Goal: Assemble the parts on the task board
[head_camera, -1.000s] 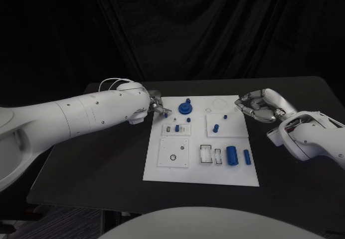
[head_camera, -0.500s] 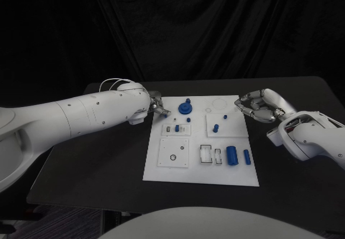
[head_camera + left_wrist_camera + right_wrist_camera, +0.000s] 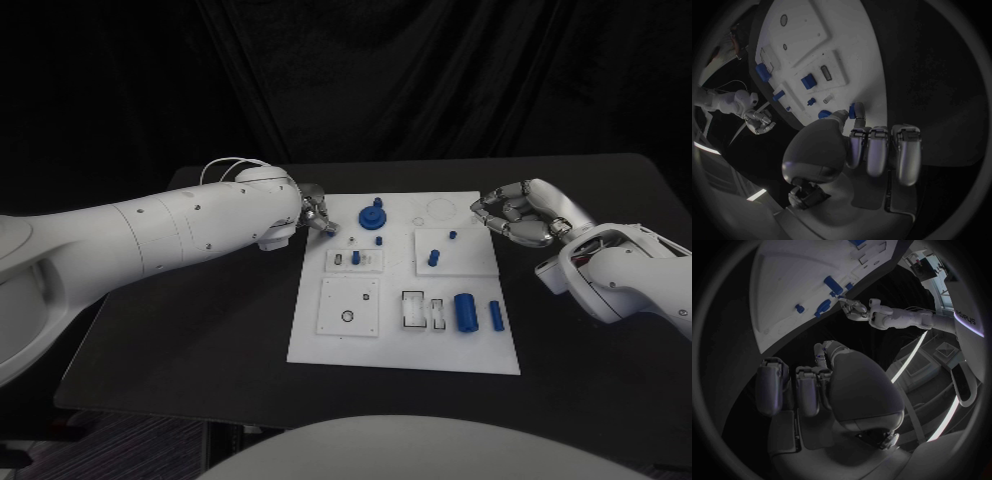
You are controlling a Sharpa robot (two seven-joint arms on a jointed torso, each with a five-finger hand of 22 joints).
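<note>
The white task board point(image 3: 346, 340) lies in the middle of the black table. A round blue part point(image 3: 372, 214) stands near its far edge, with small blue pegs point(image 3: 355, 257) closer in. A large blue cylinder point(image 3: 464, 311) and a slimmer blue piece point(image 3: 495, 315) lie at the near right. My left hand point(image 3: 316, 219) hovers at the board's far left corner. Its thumb and a finger pinch a small blue part point(image 3: 856, 110). My right hand point(image 3: 515, 215) hangs at the board's far right edge, fingers curled in, nothing seen in it.
The board carries raised white blocks, one with a round hole point(image 3: 348, 317) and one with narrow slots point(image 3: 414, 308). Bare black table point(image 3: 188, 330) lies on both sides of the board. A dark curtain closes off the back.
</note>
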